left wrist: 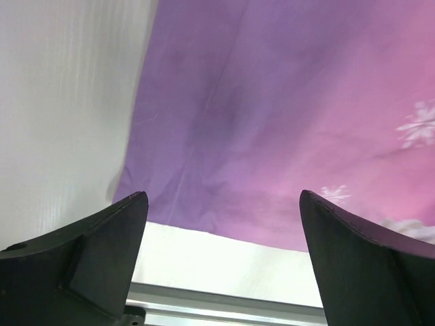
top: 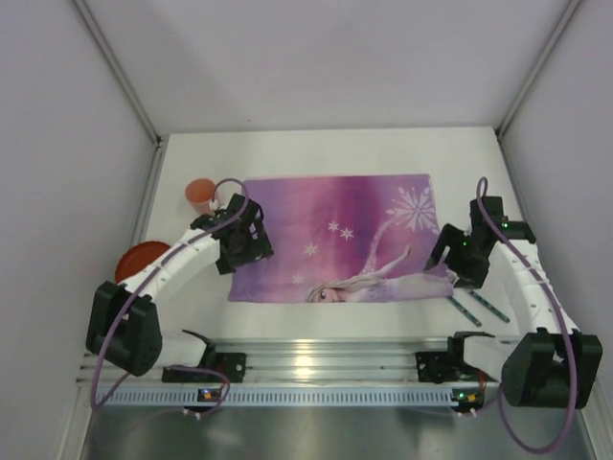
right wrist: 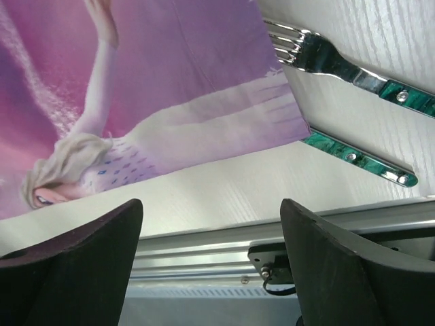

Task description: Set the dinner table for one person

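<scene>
Shows dinner table [top: 316, 153] under placemat [top: 335, 220]. Has left gripper [left wrist: 223, 197] over placemat's left edge, right gripper [right wrist: 211, 204] over its near-right corner, both spread wide, empty; fork [right wrist: 326, 58] just right of placemat.

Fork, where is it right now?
In the right wrist view, the fork lies on the table just right of the placemat's near right corner, beside another green-handled utensil.

Plain pale grey panel walls [top: 316, 57] enclose the space on three sides, joined by slim metal corner posts [top: 115, 67].
</scene>
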